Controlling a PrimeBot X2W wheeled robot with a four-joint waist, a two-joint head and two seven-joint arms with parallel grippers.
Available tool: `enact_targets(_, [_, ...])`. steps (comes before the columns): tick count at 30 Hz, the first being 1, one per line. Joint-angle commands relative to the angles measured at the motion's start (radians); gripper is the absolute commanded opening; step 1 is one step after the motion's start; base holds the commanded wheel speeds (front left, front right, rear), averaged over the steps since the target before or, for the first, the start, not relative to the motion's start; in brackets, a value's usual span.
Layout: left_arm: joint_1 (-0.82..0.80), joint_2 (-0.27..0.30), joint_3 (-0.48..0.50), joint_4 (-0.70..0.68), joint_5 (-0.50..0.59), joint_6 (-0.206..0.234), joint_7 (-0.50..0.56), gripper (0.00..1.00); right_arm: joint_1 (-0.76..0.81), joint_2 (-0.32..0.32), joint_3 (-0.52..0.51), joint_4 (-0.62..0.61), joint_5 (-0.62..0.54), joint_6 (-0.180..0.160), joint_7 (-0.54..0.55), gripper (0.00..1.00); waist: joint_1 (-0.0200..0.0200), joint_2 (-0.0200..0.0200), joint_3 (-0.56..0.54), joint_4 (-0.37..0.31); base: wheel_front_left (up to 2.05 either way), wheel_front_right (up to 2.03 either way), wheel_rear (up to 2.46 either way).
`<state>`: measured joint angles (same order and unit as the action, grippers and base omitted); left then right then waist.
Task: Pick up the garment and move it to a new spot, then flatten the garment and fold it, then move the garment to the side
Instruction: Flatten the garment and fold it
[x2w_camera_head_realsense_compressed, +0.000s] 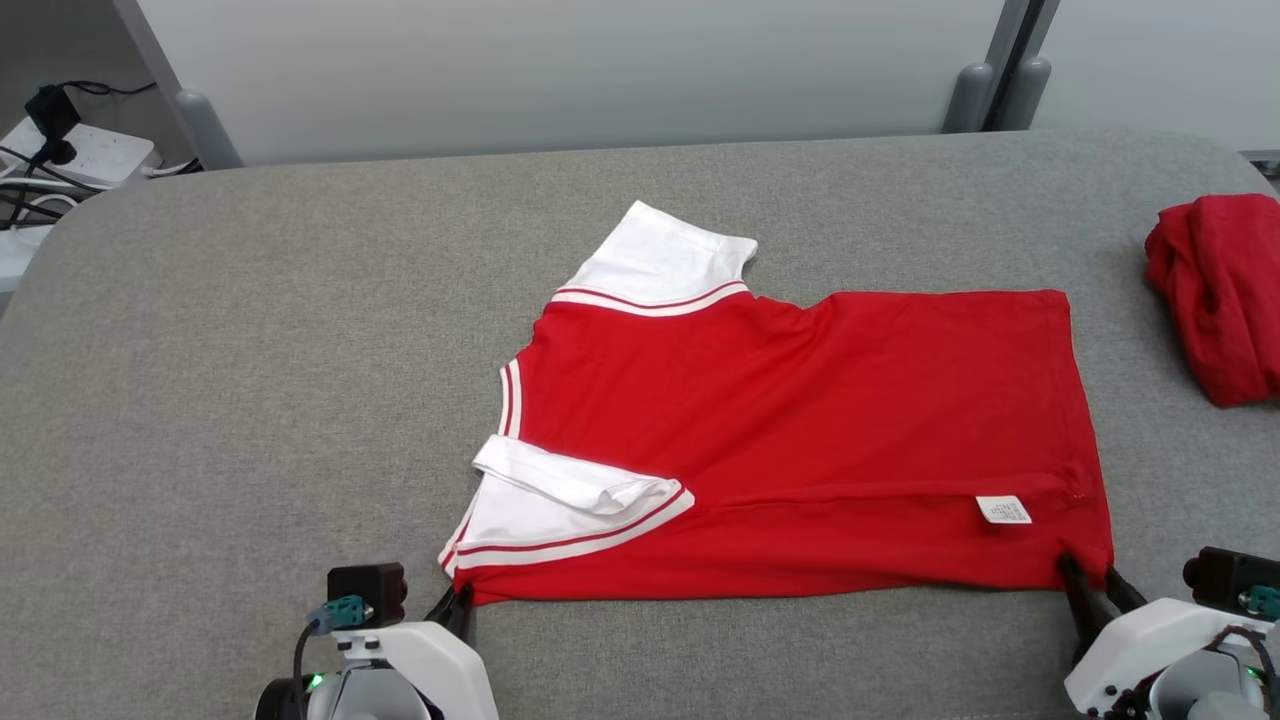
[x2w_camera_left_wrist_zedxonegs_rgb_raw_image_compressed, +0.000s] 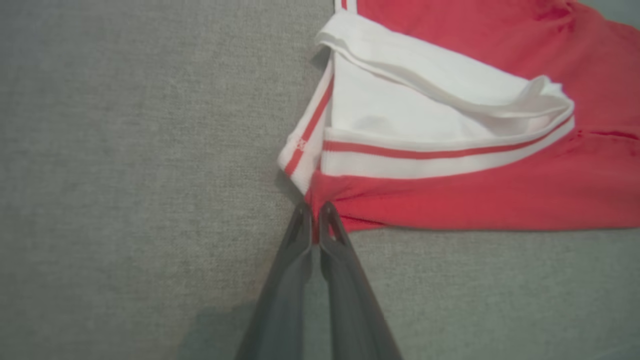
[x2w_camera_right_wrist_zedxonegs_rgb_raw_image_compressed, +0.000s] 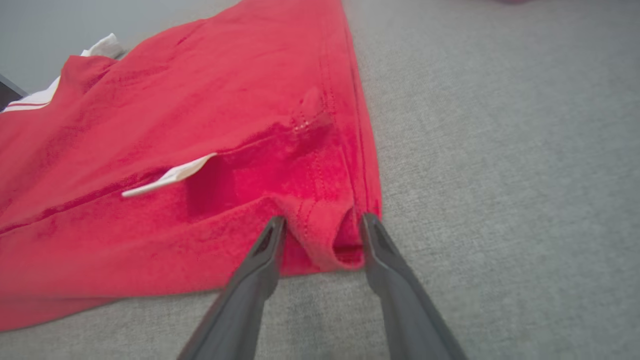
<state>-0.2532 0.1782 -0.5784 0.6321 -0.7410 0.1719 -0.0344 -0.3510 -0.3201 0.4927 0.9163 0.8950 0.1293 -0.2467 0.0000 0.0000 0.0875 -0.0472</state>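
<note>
left corner pinched, right fingers spread at the hem

head view: i see the red garment (x2w_camera_head_realsense_compressed: 800, 440) lying flat in the middle of the grey table (x2w_camera_head_realsense_compressed: 250, 350). its white sleeves (x2w_camera_head_realsense_compressed: 660, 255) are toward the left of the frame and a white label (x2w_camera_head_realsense_compressed: 1003, 510) is near its lower right. a second red cloth (x2w_camera_head_realsense_compressed: 1220, 300) sits bunched at the right edge, well apart. my left gripper (x2w_camera_head_realsense_compressed: 460, 600) meets the garment's lower left corner, and my right gripper (x2w_camera_head_realsense_compressed: 1095, 580) is at the lower right corner.

left wrist view: the fingers (x2w_camera_left_wrist_zedxonegs_rgb_raw_image_compressed: 300, 240) are pressed together, clamping the red corner just below the striped white sleeve (x2w_camera_left_wrist_zedxonegs_rgb_raw_image_compressed: 425, 115).

right wrist view: the fingers (x2w_camera_right_wrist_zedxonegs_rgb_raw_image_compressed: 265, 250) stand apart with the puckered hem corner between them, not clamped.
</note>
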Motion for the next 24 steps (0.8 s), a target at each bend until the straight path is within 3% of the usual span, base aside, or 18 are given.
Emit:
enact_targets(1, [-0.019,0.028,0.032,-0.025,0.001,0.017,-0.003,0.0,-0.017,-0.014,0.024,-0.007,0.015,0.001,-0.007,0.26,0.0,0.0,0.001,-0.001,0.0,0.0,0.0])
enact_targets(2, [-0.018,0.03,0.031,-0.032,0.001,0.019,0.0,0.0,-0.02,-0.014,0.033,-0.003,0.023,0.001,-0.005,0.0,0.0,0.0,0.002,-0.001,0.0,0.0,0.0])
enact_targets(11, [0.037,0.044,0.012,-0.131,-0.007,0.043,0.047,0.0,-0.009,-0.051,0.108,-0.019,0.074,0.001,-0.007,0.0,0.0,0.0,-0.007,0.004,0.0,0.0,0.0])
enact_targets(24, [0.179,0.105,-0.01,-0.404,0.011,0.157,0.115,0.0,0.025,-0.162,0.153,-0.061,0.091,0.001,-0.014,0.0,0.0,0.0,-0.001,0.043,0.0,0.0,0.0])
